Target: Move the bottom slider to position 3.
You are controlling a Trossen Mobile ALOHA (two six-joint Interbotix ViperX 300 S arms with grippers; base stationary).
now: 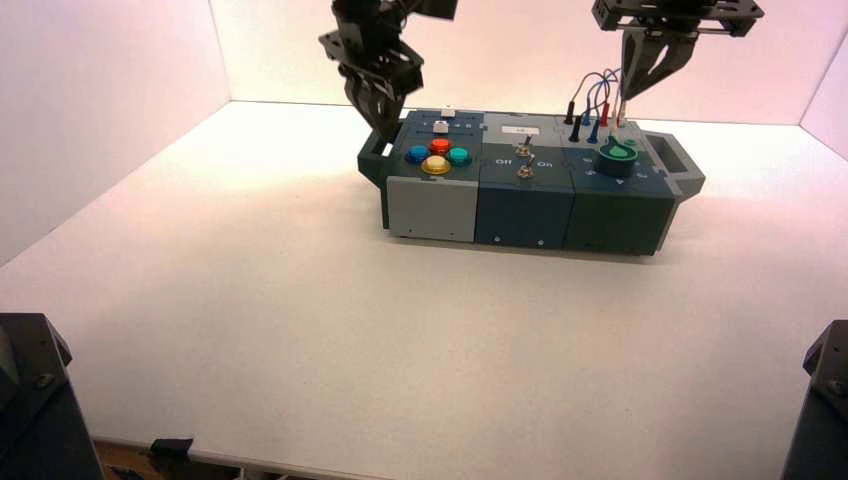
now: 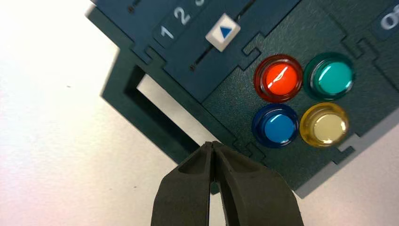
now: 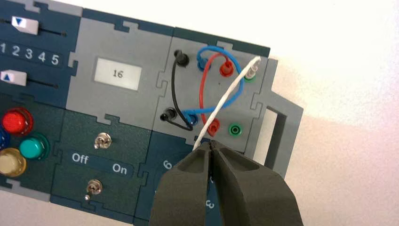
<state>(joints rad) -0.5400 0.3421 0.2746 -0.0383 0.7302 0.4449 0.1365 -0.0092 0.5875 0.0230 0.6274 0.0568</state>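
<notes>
The bottom slider (image 2: 223,32) has a white cap with a blue triangle and sits on the dark blue panel just behind the four round buttons; it also shows in the right wrist view (image 3: 13,77) and the high view (image 1: 441,126). Between the two sliders runs a printed row 1 to 5, and position 3 (image 3: 28,53) is its middle mark. My left gripper (image 2: 212,143) is shut and empty, hovering over the box's left end by the handle (image 2: 141,108), short of the slider. My right gripper (image 3: 211,142) hangs shut above the knob and wires, holding nothing.
Red (image 2: 278,78), teal (image 2: 329,76), blue (image 2: 275,126) and yellow (image 2: 324,125) buttons lie beside the slider. Also on the box are a top slider (image 3: 24,24), a display reading 16 (image 3: 117,74), two toggle switches (image 3: 102,140), plugged wires (image 3: 202,89) and a green knob (image 1: 616,157).
</notes>
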